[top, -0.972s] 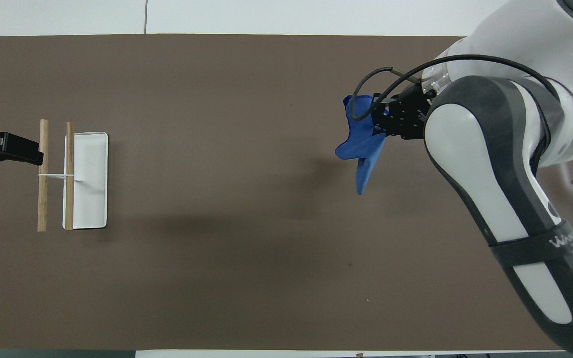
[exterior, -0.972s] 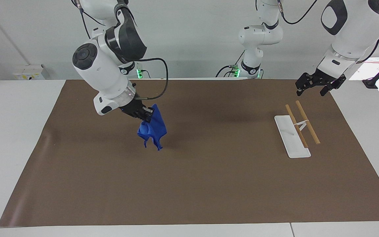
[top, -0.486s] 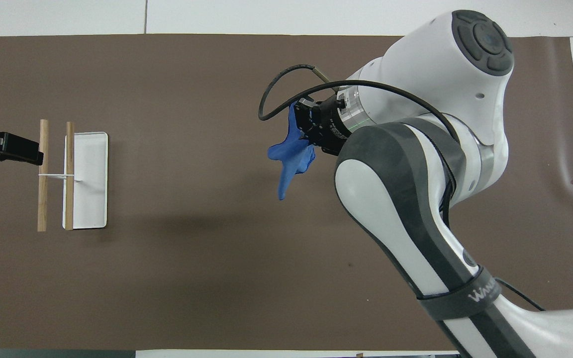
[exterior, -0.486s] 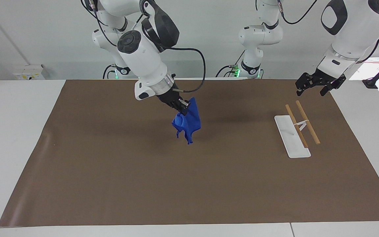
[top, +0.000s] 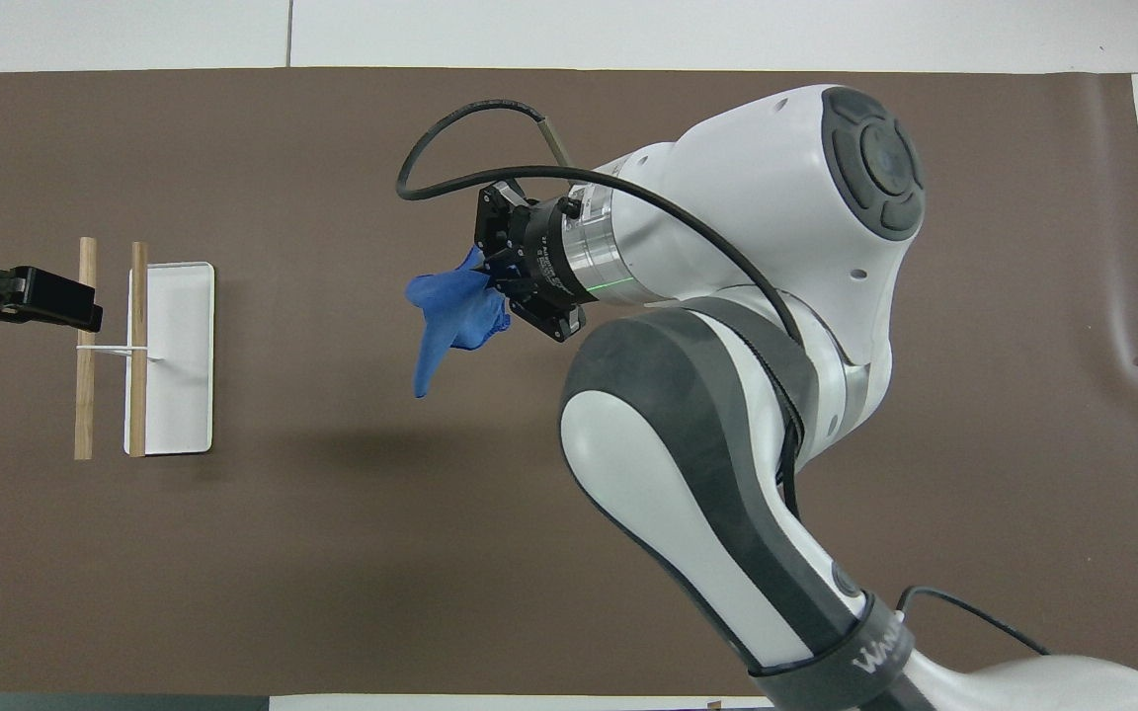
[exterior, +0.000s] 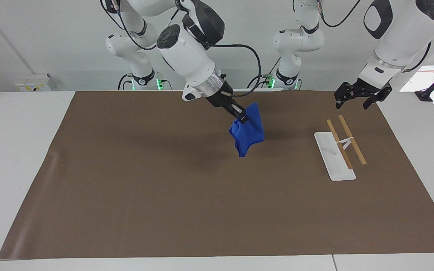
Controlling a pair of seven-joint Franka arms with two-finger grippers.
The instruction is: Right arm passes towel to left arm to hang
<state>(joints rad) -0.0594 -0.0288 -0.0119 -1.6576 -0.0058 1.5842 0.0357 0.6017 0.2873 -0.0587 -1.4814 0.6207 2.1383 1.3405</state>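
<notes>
The right end effector (exterior: 239, 114), clamped on a bunched blue towel (exterior: 248, 132) hanging below it above the table (exterior: 126, 180), nears the open left end effector (exterior: 358, 97) by the rack (exterior: 335, 156) — a wadded handover risks a snagged, fumbled grab.

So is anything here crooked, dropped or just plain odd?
Nothing is spilled or broken. The towel hangs bunched in a wad from the right end effector over the brown mat, rather than spread flat. The rack lies square to the mat's edges.
</notes>
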